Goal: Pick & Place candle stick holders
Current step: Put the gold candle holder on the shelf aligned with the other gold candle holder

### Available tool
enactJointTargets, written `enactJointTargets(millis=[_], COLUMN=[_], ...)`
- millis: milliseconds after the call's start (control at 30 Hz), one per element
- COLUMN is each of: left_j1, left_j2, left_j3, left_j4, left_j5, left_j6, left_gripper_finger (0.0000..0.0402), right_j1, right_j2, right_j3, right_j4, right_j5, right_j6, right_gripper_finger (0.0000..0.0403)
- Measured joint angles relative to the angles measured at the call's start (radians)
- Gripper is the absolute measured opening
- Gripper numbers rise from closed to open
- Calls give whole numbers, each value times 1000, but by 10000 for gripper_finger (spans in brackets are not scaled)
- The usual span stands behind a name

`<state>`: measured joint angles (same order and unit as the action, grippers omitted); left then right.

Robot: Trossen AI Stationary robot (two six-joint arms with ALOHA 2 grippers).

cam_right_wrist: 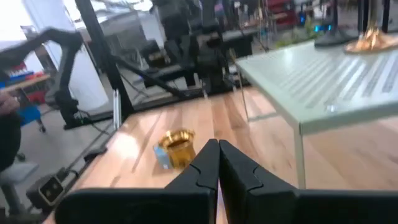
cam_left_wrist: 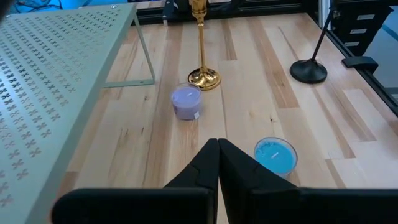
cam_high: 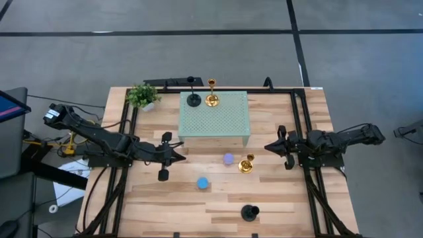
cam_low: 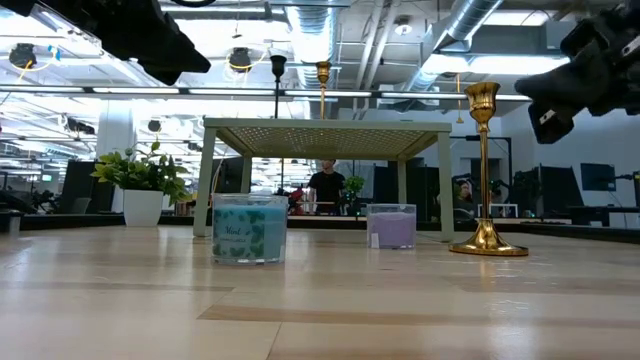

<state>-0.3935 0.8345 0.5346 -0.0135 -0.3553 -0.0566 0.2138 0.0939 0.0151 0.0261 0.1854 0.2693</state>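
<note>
Both dark arms hover above the wooden table (cam_high: 277, 198), fingers pressed together and holding nothing.

The left gripper (cam_high: 181, 157) reaches inward from the left side; the right gripper (cam_high: 268, 147) faces it from the right. All holders stand upright, long axes vertical: a shiny gold stemmed candle holder (cam_high: 212, 100) and a black thin-stemmed holder (cam_high: 193, 99) on the mint-green perforated stand (cam_high: 214, 116); a second gold holder (cam_high: 246, 164), a stubby lilac holder (cam_high: 228, 158), a stubby blue holder (cam_high: 203, 183) and a second black holder (cam_high: 249, 212) on the tabletop.
</note>
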Motion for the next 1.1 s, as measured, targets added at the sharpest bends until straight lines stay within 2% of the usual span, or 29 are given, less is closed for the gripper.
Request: enactJointTargets(millis=[267,500,833,1000,1100], left_j1=[0,0,0,0,0], left_j2=[0,0,0,0,0], left_j3=[0,0,0,0,0], left_j4=[0,0,0,0,0], left_j5=[-5,-22,-22,-22,-22], left_j6=[0,0,0,0,0], left_gripper_finger=[8,8,8,8,8], right_j1=[67,126,172,172,166], right_j2=[179,331,546,672,743], right_j3=[-1,-1,-2,-1,-1], right_j4=[8,46,219,302,348], right_j5=[1,105,142,275,295], right_j6=[96,196,292,319,322], right_gripper_finger=[0,0,0,0,0])
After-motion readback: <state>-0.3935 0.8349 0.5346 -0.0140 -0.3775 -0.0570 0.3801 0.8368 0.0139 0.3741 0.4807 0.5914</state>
